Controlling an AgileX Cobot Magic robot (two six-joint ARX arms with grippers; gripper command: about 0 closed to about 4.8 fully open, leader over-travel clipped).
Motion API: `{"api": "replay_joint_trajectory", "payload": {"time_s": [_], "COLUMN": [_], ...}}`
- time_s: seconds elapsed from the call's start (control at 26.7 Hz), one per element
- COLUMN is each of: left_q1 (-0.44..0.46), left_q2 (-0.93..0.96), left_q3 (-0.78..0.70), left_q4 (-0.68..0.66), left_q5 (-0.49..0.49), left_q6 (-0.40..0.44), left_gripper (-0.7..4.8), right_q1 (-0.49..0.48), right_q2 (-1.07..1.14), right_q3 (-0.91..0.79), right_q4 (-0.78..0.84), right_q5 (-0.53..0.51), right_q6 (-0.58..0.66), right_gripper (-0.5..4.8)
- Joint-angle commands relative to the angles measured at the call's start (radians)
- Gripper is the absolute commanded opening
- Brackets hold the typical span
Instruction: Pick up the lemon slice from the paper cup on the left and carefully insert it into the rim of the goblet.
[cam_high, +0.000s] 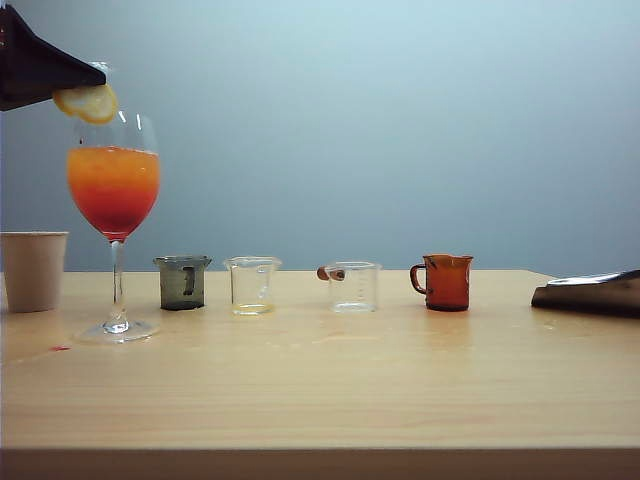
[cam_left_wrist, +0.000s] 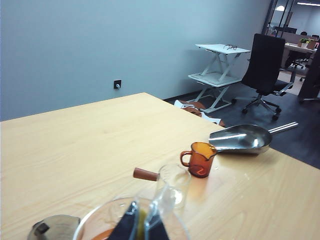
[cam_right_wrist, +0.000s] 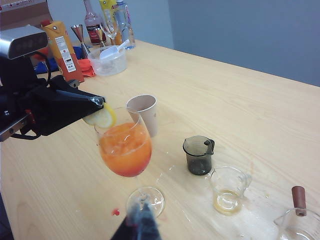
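Observation:
The goblet (cam_high: 114, 190) stands at the table's left, its bowl filled with an orange-to-red drink. My left gripper (cam_high: 101, 72) comes in from the upper left, shut on the lemon slice (cam_high: 88, 102), which hangs right at the goblet's rim on the left side. The right wrist view shows the lemon slice (cam_right_wrist: 103, 118) touching the rim of the goblet (cam_right_wrist: 125, 148). In the left wrist view my left gripper (cam_left_wrist: 142, 221) pinches the yellow slice (cam_left_wrist: 142, 222) above the glass. The white paper cup (cam_high: 33, 270) stands left of the goblet. My right gripper (cam_high: 537, 295) is held high over the table, shut and empty.
A row runs right of the goblet: a grey beaker (cam_high: 182, 282), a clear beaker (cam_high: 252, 285) with a little yellow liquid, a clear beaker with a wooden handle (cam_high: 352, 286), an amber mug (cam_high: 445, 282). A metal scoop (cam_left_wrist: 242, 138) lies beyond the mug. A red drop (cam_high: 60, 349) marks the table.

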Motion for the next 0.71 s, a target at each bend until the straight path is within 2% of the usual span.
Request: {"api": "replay_joint_trajectory", "payload": {"time_s": [0.04,0.49,0.71], "left_q1": [0.029,0.039,0.029], "left_q2": [-0.004,-0.004,-0.004], "left_q3": [0.004,0.004,0.005], "left_q4": [0.005,-0.047,0.019], "left_q5": [0.005,0.008,-0.002], "left_q6": [0.009,0.005,-0.025], "left_gripper": [-0.06,-0.06,-0.06], "right_q1": [0.000,0.000,0.000], "right_q2": [-0.003,-0.003,-0.003], "right_q3": [0.003,0.002,0.003], "right_q4": [0.014,0.014,0.014], "right_q5": [0.000,0.000,0.000], "right_q6": [-0.003,-0.020,-0.020], "right_gripper": [-0.02,-0.02,-0.02]}}
